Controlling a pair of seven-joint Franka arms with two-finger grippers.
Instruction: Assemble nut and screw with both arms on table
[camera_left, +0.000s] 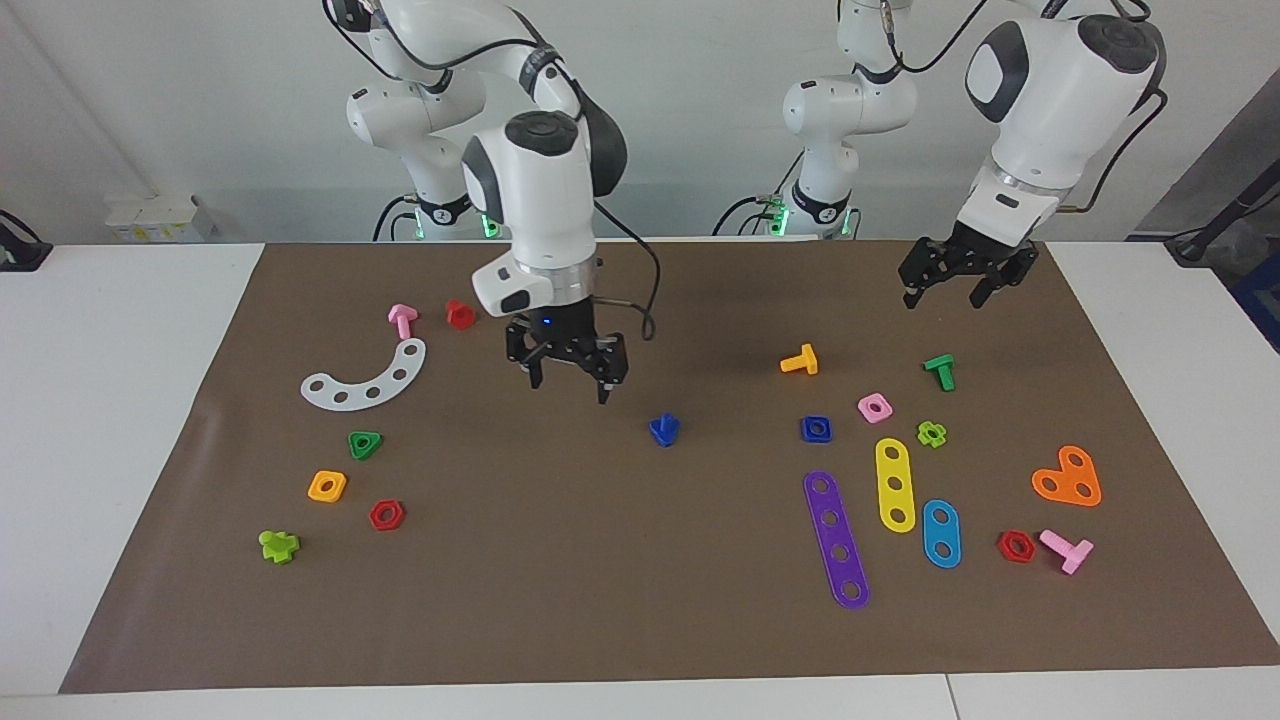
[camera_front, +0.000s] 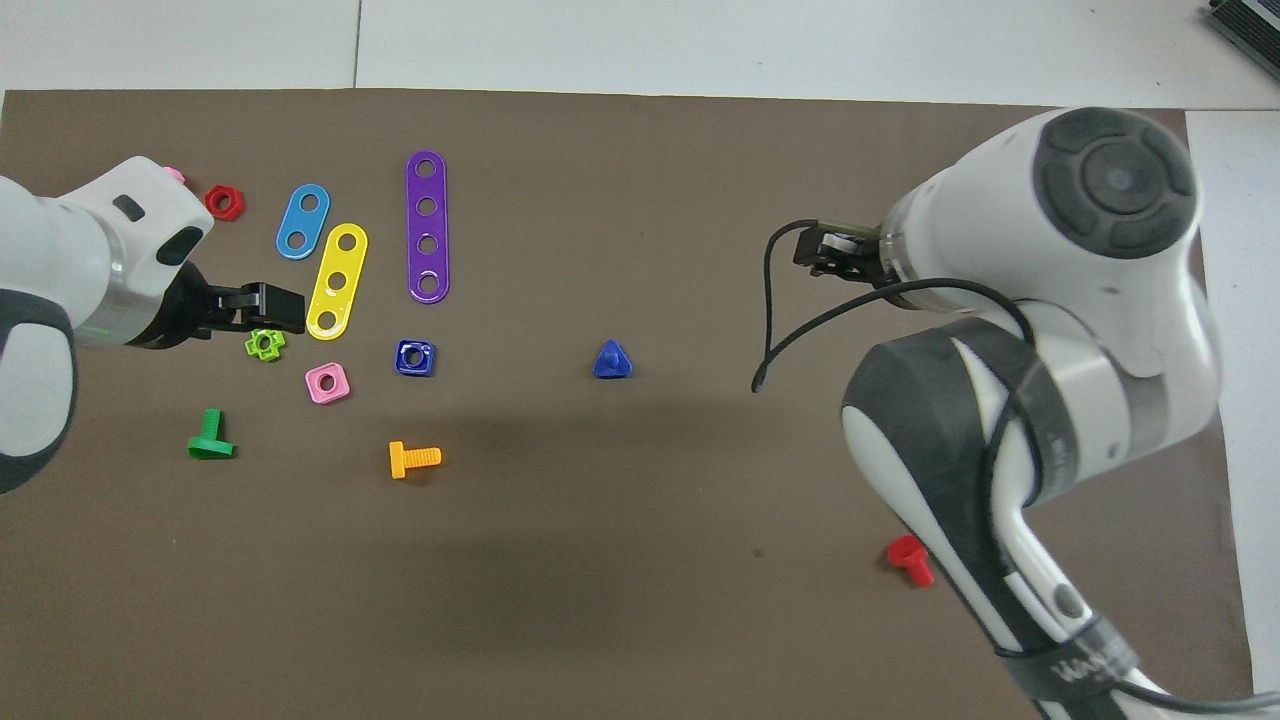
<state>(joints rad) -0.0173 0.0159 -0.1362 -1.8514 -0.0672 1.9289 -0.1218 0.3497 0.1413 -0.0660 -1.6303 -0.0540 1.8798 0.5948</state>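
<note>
Dark-blue plastic marks both task pieces: the screw (camera_left: 663, 430) stands on its head at the centre of the facing frame, free of any grip, and the nut (camera_left: 816, 429) lies flat just right of centre on the mat (camera_left: 600, 600). The right gripper (camera_left: 567, 375) hangs above the mat left of centre, up and left of the screw, fingers spread and empty. The left gripper (camera_left: 942, 290) hovers at upper right, above a green bolt (camera_left: 940, 371), jaws apart, holding nothing.
</note>
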